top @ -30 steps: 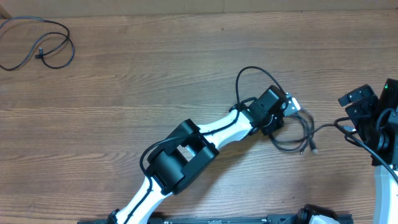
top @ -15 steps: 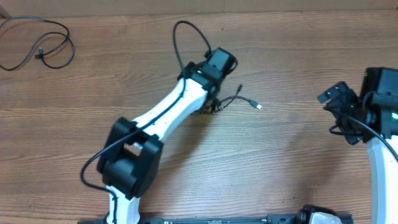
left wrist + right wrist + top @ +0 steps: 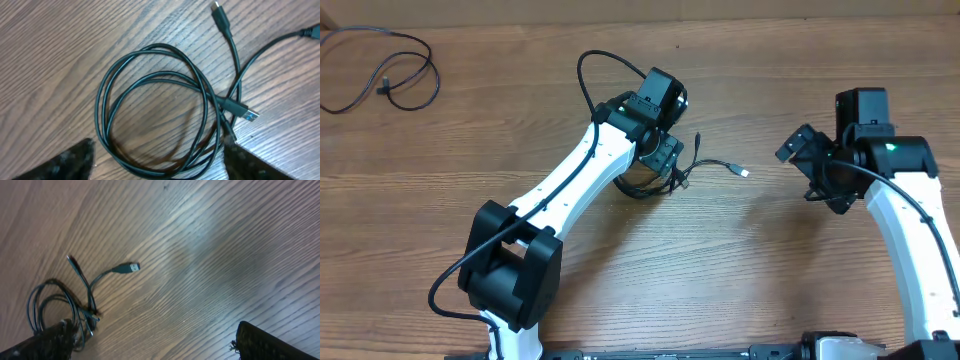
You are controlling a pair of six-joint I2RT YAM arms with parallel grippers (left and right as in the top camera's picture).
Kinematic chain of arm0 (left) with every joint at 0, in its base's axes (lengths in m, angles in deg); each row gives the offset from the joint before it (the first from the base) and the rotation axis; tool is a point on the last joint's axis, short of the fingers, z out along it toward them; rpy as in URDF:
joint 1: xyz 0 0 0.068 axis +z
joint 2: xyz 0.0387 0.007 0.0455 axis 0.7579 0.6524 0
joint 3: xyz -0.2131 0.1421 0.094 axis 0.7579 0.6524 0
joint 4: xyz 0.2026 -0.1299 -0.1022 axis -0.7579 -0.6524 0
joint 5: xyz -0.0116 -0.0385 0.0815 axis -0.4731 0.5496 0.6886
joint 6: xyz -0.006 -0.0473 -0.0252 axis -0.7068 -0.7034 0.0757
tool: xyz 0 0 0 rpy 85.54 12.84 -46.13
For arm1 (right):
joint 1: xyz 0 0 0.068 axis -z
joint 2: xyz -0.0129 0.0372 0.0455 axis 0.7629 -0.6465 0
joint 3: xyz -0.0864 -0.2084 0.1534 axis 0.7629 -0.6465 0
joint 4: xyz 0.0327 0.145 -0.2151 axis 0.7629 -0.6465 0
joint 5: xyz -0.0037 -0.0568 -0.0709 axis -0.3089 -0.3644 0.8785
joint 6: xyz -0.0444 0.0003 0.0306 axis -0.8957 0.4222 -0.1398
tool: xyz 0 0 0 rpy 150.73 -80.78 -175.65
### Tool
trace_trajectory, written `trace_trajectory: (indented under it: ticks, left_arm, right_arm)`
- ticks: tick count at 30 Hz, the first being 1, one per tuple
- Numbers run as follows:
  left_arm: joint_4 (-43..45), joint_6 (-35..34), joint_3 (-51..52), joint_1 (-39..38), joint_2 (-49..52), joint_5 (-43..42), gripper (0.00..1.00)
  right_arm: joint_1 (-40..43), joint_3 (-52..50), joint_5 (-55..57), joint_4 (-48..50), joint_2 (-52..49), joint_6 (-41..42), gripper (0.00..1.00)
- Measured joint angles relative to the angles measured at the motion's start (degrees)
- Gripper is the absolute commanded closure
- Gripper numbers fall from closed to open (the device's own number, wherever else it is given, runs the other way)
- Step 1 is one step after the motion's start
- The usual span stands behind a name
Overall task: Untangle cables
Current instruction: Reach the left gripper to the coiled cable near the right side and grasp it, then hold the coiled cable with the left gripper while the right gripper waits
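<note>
The cables (image 3: 102, 107) lie as a coil of thin black loops on the wooden table, right below my left gripper (image 3: 160, 170). Its jaws stand open, one dark finger (image 3: 70, 165) on each side of the coil's lower edge, holding nothing. A silver USB plug (image 3: 252, 116) and a small black plug (image 3: 216, 7) stick out to the right. In the overhead view the left gripper (image 3: 658, 165) hovers over the coil (image 3: 638, 192), and one loose end (image 3: 744, 172) points toward the right gripper (image 3: 808, 170). The right gripper (image 3: 155, 345) is open and empty, away from the cables (image 3: 55, 305).
A separate thin black cable (image 3: 384, 84) lies looped at the table's far left corner. Each arm's own thicker black cable arcs above its wrist (image 3: 588, 62). Bare wood lies between the loose plug and the right gripper.
The left arm carried the cable bundle from right of centre leftward, then opened and let it go. The right arm swung down and left toward the table's middle.
</note>
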Motion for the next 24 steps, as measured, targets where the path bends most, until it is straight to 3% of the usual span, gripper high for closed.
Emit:
trace_trajectory:
  ticks: [4,5,6,9,14,24]
  left_arm:
    - [-1.1,-9.1,0.0,2.8,0.0,1.9,0.39]
    - [-1.7,-10.7,0.0,3.8,0.0,1.2,0.39]
    - [-2.5,-11.5,0.0,4.9,0.0,-1.1,0.34]
    - [-4.8,-4.6,0.0,6.7,0.0,-9.2,0.32]
    - [-4.2,9.0,1.0,4.3,0.0,-11.5,0.37]
    - [6.9,14.4,11.9,3.3,0.1,-10.5,0.45]
  right_arm:
    - [-0.9,0.0,-0.7,0.4,-1.0,0.0,0.0]
    - [-1.1,0.0,-0.8,0.4,-1.0,0.0,0.0]
    - [-1.1,0.0,-0.9,0.7,-1.0,0.0,0.0]
    - [-1.1,0.0,-1.0,2.1,-1.0,0.0,0.0]
    - [-1.1,0.0,-1.0,2.2,-1.0,0.0,0.0]
    - [-1.1,0.0,-1.0,2.0,-1.0,0.0,0.0]
